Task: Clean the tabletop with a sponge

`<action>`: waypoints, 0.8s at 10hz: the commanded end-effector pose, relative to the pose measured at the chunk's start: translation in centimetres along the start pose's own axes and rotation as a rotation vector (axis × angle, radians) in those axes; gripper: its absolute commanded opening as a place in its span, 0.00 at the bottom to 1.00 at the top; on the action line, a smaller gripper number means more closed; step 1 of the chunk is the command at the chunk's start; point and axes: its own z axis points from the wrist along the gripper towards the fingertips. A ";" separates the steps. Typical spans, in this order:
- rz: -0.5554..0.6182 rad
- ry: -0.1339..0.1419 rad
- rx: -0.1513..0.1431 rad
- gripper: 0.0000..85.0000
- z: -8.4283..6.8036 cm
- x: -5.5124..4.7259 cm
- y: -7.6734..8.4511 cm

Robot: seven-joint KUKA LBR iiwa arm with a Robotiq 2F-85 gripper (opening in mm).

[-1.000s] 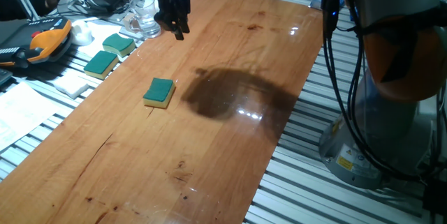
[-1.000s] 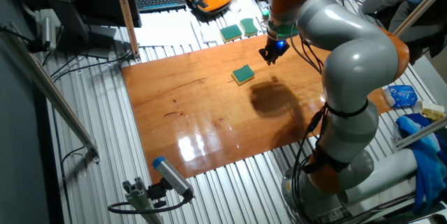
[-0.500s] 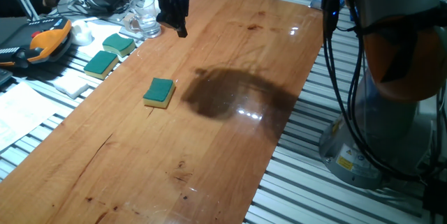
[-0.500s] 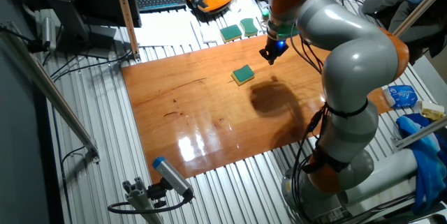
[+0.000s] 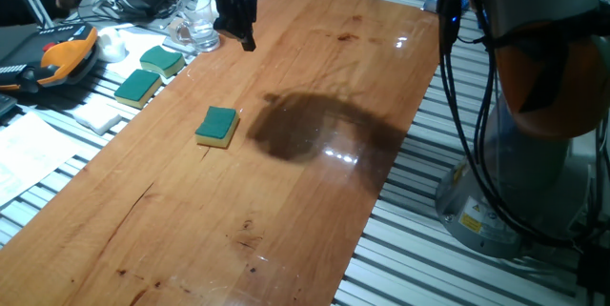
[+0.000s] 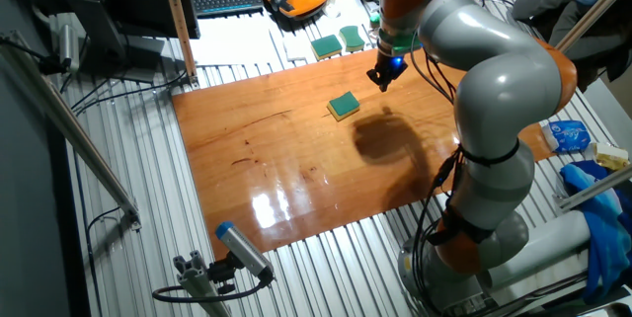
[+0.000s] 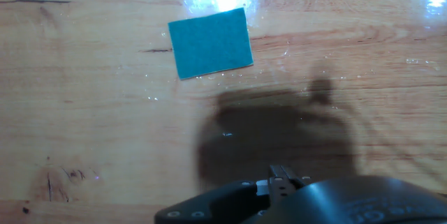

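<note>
Sponge: flat on tabletop, green side up.
Pincer: above tabletop, apart from sponge; clenched, empty.

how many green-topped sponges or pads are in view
3. One sponge lies alone on the tabletop. Two more sit side by side off its edge on the ribbed frame: a flat green pad and another sponge. Clutter there may hide others.
</note>
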 end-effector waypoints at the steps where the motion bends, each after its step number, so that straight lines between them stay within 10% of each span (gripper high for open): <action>1: 0.015 0.000 0.000 0.00 0.0 0.0 0.0; 5: 0.035 -0.104 0.013 0.00 0.0 0.0 0.0; 8: 0.025 -0.150 -0.052 0.00 0.0 0.0 0.0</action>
